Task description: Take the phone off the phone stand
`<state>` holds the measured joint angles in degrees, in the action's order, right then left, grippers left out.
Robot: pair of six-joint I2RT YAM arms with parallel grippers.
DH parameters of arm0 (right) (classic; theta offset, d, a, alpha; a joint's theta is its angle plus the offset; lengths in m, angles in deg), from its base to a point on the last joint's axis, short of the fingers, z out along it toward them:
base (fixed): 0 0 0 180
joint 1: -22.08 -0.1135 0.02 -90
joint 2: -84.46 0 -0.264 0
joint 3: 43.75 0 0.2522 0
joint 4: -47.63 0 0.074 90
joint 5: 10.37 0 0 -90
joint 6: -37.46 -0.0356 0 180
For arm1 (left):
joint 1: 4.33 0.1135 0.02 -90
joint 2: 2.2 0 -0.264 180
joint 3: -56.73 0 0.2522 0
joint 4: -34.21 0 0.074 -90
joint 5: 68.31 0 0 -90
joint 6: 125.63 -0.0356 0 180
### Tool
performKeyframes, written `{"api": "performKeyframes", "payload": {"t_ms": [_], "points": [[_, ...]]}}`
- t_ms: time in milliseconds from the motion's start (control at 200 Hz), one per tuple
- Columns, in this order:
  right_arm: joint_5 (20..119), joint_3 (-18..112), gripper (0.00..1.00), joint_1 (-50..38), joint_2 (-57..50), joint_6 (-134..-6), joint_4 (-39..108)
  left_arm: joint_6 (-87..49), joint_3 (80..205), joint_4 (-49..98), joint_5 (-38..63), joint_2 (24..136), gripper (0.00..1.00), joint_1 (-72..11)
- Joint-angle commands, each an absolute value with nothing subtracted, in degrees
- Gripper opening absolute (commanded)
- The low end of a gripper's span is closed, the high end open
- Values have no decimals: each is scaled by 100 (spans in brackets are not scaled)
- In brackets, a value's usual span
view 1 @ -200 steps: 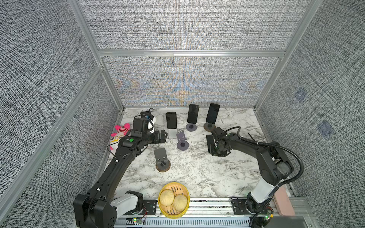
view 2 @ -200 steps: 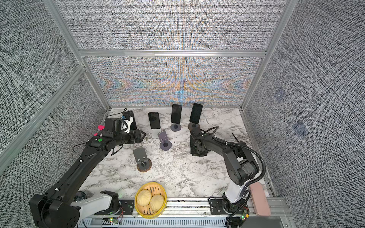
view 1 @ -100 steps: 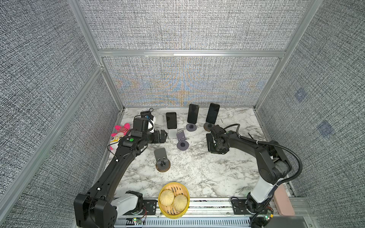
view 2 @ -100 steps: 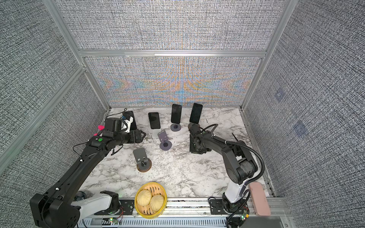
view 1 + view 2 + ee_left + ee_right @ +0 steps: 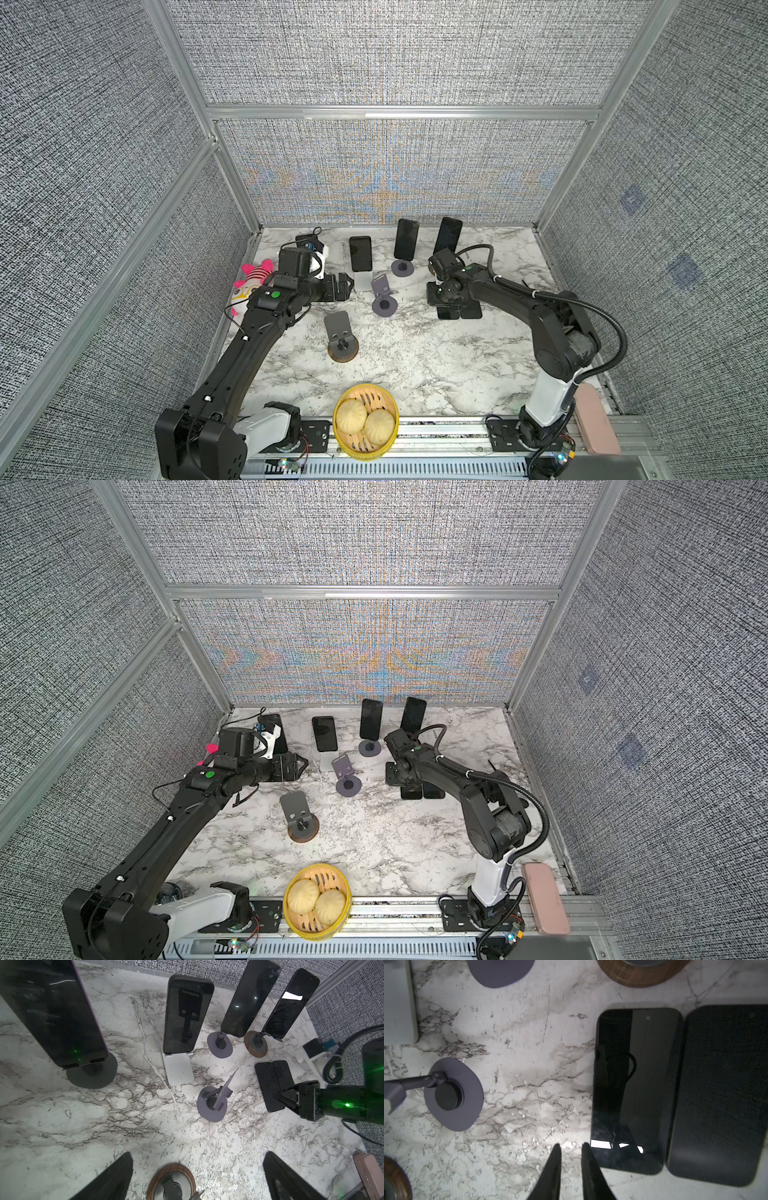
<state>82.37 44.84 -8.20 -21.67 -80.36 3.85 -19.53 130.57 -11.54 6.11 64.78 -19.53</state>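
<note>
Several dark phones lean on stands along the back: one on a white stand, one on a purple stand, one on a wooden-base stand, and one at the far left. Two phones lie flat on the marble. My right gripper points down just beside the glossy flat phone, its jaws narrowly apart and holding nothing. My left gripper hovers wide open and empty, left of an empty purple stand.
An empty wooden-base stand sits mid-table. A yellow steamer basket with two buns sits at the front edge. A pink plush toy lies by the left wall, and a pink case at the front right.
My right gripper has shifted a little toward the back left, beside the flat phones. The left arm has not moved.
</note>
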Motion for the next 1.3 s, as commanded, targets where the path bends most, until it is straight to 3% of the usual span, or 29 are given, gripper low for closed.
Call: {"api": "performKeyframes", "payload": {"t_ms": [0,455,970,1295], "points": [[8469,4622,21,-816,-2426,-8022,688,-2024,13043,-1026,586,6450,99,-1938],[8842,4610,21,-669,-2857,-8027,790,-2049,13035,-1057,566,6431,99,-1926],[8659,4562,21,-702,-2683,-8040,974,-2004,13026,-999,549,6445,99,-1924],[8582,4871,21,-824,-3133,-8057,904,-1984,13019,-995,533,6460,99,-1919]]}}
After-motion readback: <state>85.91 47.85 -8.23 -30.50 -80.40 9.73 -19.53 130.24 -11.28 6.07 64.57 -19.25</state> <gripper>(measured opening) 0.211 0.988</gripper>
